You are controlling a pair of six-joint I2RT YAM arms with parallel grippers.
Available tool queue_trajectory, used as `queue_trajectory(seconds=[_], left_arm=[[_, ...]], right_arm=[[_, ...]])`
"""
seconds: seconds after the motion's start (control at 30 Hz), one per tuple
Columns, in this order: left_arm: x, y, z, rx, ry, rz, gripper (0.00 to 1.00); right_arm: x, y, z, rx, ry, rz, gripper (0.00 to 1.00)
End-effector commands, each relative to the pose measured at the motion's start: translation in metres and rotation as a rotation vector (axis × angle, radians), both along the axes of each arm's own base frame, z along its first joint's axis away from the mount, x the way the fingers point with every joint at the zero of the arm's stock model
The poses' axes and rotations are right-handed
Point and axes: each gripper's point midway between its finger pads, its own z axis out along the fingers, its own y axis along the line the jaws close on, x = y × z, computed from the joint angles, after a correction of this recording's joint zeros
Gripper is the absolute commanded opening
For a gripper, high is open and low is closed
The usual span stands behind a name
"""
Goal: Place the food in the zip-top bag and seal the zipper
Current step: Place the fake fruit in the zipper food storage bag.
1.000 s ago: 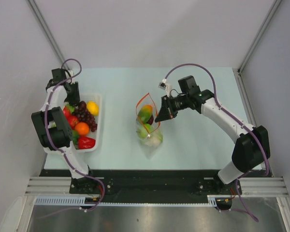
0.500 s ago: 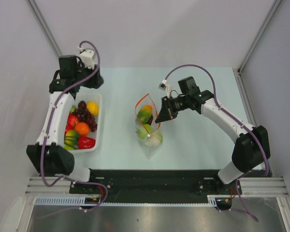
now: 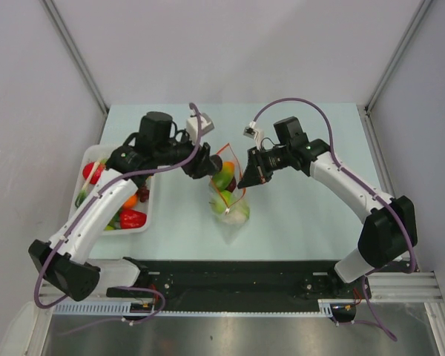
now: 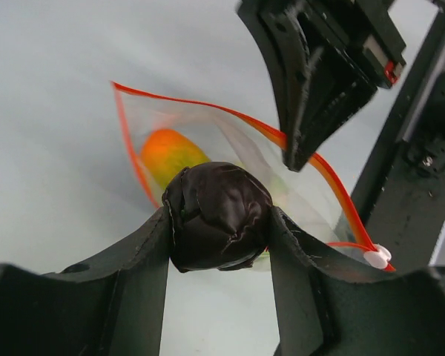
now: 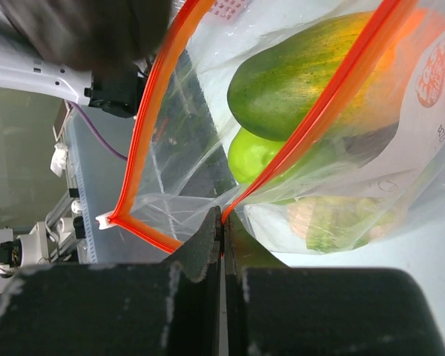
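Note:
The zip-top bag (image 3: 231,199) stands mid-table with its mouth held up and open. Its orange-red zipper (image 5: 157,113) is pinched by my right gripper (image 5: 222,216), which is shut on one lip of the mouth. Inside lie a green-orange fruit (image 5: 304,74), a green apple (image 5: 261,154) and a whitish lump (image 5: 334,220). My left gripper (image 4: 220,216) is shut on a dark, wrinkled round food piece (image 4: 219,194) and hangs just left of the bag mouth (image 3: 213,165), facing the right gripper (image 4: 305,152).
A white tray (image 3: 150,212) sits at the table's left edge, partly hidden by my left arm. A red pepper (image 3: 133,218), an orange piece (image 3: 130,200) and a red piece (image 3: 92,172) show in it. Grey walls close in the table.
My left arm has swung from over the tray to the bag mouth, carrying the dark food piece. The right gripper and the bag have stayed put.

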Motion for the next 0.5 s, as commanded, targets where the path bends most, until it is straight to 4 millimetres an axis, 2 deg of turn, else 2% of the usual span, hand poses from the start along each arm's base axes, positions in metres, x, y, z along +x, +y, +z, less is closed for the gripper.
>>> queue_trajectory(seconds=[0.0,0.13,0.3,0.4,0.43,0.47], left_arm=[[-0.022,-0.024,-0.008,-0.013,0.034,-0.1,0.52],[-0.032,-0.038,-0.024,0.02,0.052,-0.156,0.56],[-0.039,-0.046,-0.039,0.068,0.067,-0.203,0.6],[-0.044,-0.041,-0.046,0.142,0.06,-0.257,0.81],[-0.042,-0.037,-0.049,0.171,0.061,-0.251,0.92],[-0.042,-0.031,-0.047,0.201,0.05,-0.254,0.95]], right_arm=[[-0.001,0.002,0.032,0.057,-0.081,0.01,0.0],[-0.003,0.002,0.036,0.063,-0.085,0.016,0.0],[-0.004,0.004,0.039,0.071,-0.091,0.03,0.0],[-0.005,0.004,0.04,0.073,-0.094,0.036,0.0],[-0.006,0.003,0.039,0.068,-0.094,0.039,0.0],[-0.007,0.002,0.039,0.065,-0.098,0.04,0.0]])
